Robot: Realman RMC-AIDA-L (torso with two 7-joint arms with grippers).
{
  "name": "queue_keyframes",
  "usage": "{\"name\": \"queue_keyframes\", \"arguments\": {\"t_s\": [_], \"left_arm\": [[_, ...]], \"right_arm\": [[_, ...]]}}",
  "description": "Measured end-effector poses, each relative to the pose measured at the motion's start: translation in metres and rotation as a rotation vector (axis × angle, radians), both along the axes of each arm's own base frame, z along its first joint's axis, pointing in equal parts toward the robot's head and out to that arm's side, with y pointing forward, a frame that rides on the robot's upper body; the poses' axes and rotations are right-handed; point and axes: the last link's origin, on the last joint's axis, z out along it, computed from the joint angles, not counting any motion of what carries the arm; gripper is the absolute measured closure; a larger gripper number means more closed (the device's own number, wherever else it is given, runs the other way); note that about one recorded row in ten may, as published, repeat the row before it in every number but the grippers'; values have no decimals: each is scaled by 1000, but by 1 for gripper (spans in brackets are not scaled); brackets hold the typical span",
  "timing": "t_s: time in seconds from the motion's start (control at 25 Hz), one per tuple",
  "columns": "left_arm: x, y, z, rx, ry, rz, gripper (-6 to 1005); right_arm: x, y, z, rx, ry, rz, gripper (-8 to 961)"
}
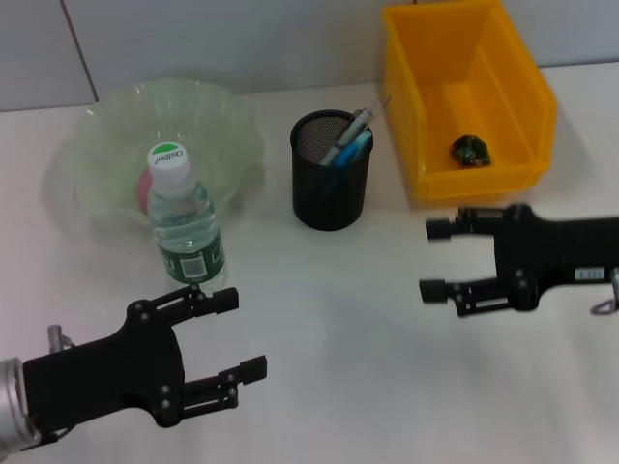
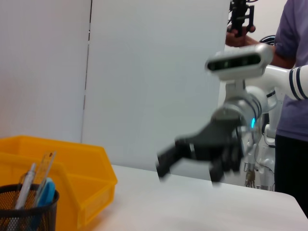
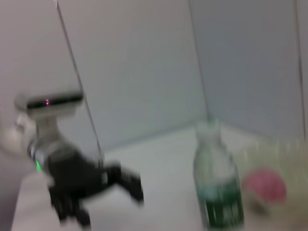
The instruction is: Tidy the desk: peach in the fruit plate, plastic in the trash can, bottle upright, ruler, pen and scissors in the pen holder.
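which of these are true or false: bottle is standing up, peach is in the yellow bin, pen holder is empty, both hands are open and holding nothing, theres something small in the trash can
1. The bottle is standing upright on the desk. True.
2. The peach is in the yellow bin. False: it lies in the fruit plate, behind the bottle.
3. The pen holder is empty. False: the pen, the scissors and a clear ruler stick out of it.
4. The left hand and right hand are both open, holding nothing. True.
5. A small dark green item lies in the trash can. True.
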Motion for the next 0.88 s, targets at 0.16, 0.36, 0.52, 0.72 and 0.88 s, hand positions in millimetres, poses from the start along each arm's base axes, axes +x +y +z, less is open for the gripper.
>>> {"name": "queue_keyframes", "arguments": {"t_s": [0.16, 0.36, 0.52, 0.72, 0.88], "left_arm": [[6, 10, -3, -16, 1, 3, 214], [8, 15, -7, -47, 23, 3, 214], [7, 15, -9, -53, 42, 5, 214], [4, 17, -10, -48, 54, 19, 214], [3, 17, -12, -44, 61, 27, 214]], "right_arm": [[22, -5, -12, 5, -50, -55, 115], [30, -7, -21, 10, -55, -87, 115], [32, -6, -23, 16, -58, -102, 115], [32, -8, -27, 9, -53, -102, 115], [32, -10, -30, 2, -52, -96, 115]]}}
